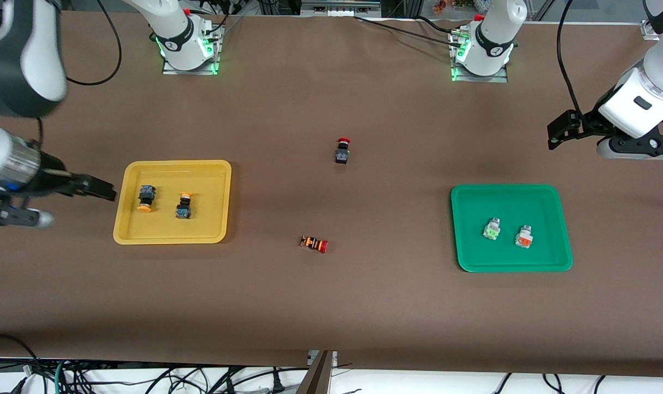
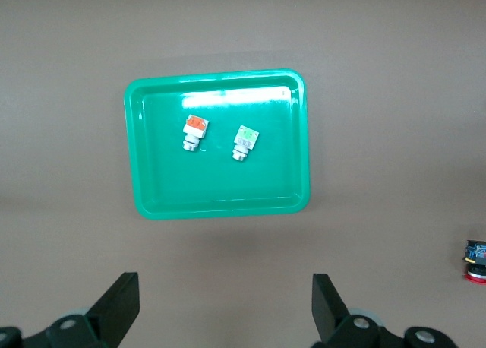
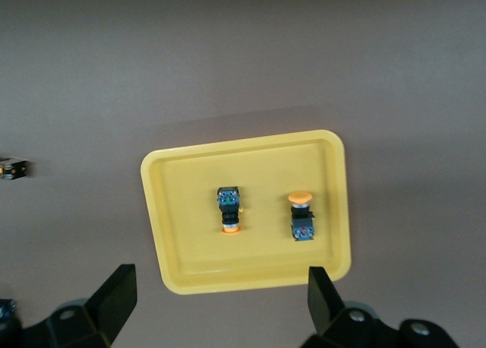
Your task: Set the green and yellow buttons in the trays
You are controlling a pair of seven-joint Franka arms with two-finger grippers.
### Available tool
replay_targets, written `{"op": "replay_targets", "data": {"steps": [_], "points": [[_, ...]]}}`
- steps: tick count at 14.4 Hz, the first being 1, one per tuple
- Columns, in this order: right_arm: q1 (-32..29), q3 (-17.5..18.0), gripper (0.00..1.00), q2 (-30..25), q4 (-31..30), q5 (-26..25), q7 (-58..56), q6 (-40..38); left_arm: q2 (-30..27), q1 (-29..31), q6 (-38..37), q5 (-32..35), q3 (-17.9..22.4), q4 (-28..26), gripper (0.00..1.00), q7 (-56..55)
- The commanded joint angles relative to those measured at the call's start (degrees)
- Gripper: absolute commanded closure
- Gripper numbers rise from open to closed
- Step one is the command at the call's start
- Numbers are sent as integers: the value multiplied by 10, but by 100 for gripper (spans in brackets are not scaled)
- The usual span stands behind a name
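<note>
Fingers on both arms stood spread apart and held nothing: the left gripper (image 2: 225, 314) hung at the right edge of the front frame, up over bare table (image 1: 331, 306) above the green tray (image 1: 562, 230), and the right gripper (image 3: 218, 306) hung at the left edge, just beside the yellow tray (image 1: 124, 219). The left arm looked to be waiting; the right arm was moving. In the yellow tray lay the two black buttons with yellow caps (image 1: 146, 197) (image 1: 184, 206), side by side and apart. In the green tray, toward the lower right of the frame, lay the white button with a green face (image 1: 491, 229) and the white button with an orange face (image 1: 524, 236), also apart. All four seemed already sorted. Two red-capped switches stayed on the table: one black (image 1: 342, 151) above centre, one orange-banded (image 1: 314, 243) below it. The buttons looked light, hard and smooth, likely to roll on their caps; a grip across the squarer body would hold best.
</note>
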Motion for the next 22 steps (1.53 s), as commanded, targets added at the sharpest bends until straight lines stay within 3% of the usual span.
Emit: {"op": "replay_targets", "data": {"steps": [1, 6, 10, 11, 13, 14, 18, 22], "points": [[-4, -9, 0, 12, 59, 7, -2, -47, 4, -4, -14, -7, 3, 14, 0, -1], [-3, -11, 0, 10, 60, 7, -9, -59, 4, -4, -14, -7, 3, 14, 0, -1], [-14, 5, 0, -26, 39, -13, 0, -87, 4, -4, -14, -7, 3, 14, 0, -1], [-55, 44, 0, -47, 15, -18, 2, -87, 4, -4, -14, -7, 3, 14, 0, -1], [-171, 179, 0, -88, -37, -67, 4, -59, 4, -4, -14, -7, 3, 14, 0, -1], [-195, 212, 0, -106, -61, -91, 4, -42, 4, -4, -14, -7, 3, 14, 0, -1], [-233, 243, 0, -166, -174, -100, -2, 56, 4, -4, -14, -7, 3, 14, 0, -1], [-223, 242, 0, -156, -163, -97, -4, 61, 4, -4, -14, -7, 3, 14, 0, -1]]}}
